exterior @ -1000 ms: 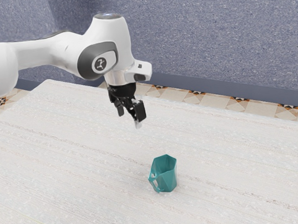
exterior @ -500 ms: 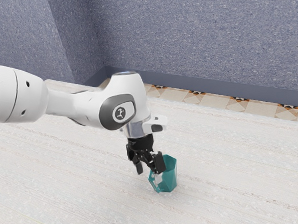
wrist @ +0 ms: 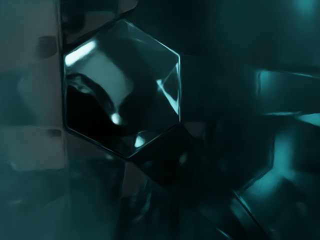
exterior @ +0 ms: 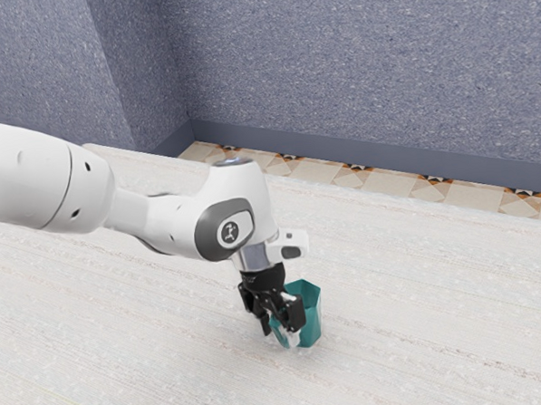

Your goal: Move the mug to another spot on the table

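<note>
Risk of a skid or tip-over on the pale surface (exterior: 438, 275) from any sideways pull by the white arm (exterior: 153, 209) with an off-centre hold on one thin wall. Teal mug (exterior: 310, 311) upright, resting toward the surface's near edge. Tool (exterior: 281, 318) low against the mug's side nearer the exterior view's left, by the handle; cannot tell whether spread or pinching the wall. Hexagonal mug mouth (wrist: 120, 90) just under the hand in the wrist view.
</note>
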Robot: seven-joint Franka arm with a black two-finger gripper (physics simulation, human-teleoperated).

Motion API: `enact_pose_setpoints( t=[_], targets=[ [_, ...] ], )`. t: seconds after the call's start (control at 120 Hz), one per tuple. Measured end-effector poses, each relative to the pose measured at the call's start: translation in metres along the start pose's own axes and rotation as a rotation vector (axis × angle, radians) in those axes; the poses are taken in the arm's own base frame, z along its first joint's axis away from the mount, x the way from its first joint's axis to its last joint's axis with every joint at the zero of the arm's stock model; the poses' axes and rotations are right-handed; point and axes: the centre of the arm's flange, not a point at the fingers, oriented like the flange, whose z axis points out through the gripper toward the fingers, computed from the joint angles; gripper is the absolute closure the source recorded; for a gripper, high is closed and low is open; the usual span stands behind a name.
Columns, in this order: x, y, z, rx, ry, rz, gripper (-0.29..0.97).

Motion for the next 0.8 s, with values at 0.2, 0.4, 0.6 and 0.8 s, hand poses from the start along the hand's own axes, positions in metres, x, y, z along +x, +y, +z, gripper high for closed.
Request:
enact_pose_setpoints(
  t=[0.2,0.4,0.6,0.8],
  targets=[
    [0.0034,-0.0034,0.0051,0.005,0.025,-0.003,0.31],
    [-0.0021,-0.0049,0.0096,0.010,0.010,-0.008,0.33],
    [-0.0014,-0.0043,0.0032,0.009,0.016,-0.006,0.47],
    [0.0025,-0.0057,0.0017,0.016,0.057,-0.005,0.52]
  ],
)
